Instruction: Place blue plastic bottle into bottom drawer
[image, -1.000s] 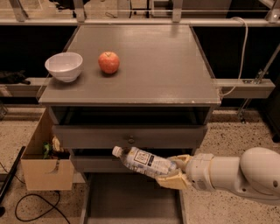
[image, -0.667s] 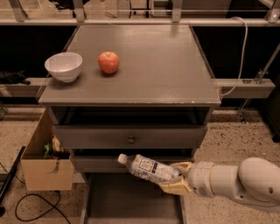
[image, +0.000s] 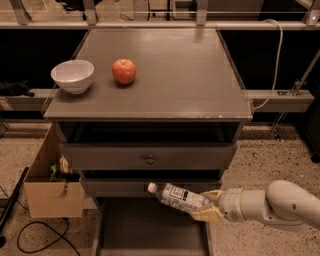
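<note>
A blue plastic bottle (image: 176, 196) lies almost level in the air. Its long axis runs left to right, with the white cap pointing left of the gripper (image: 200, 205) and tilted slightly upward, and the base toward the right. The gripper's tan fingers (image: 206, 215) are clamped on that base end from above and below, hiding the bottom of the bottle. The bottle is blue, with a pale label carrying dark print too small to read. It hangs over the open bottom drawer (image: 145, 231), a flat grey-brown tray lying below and left of the gripper and cut off by the picture's lower edge. The white arm runs off the right edge.
</note>
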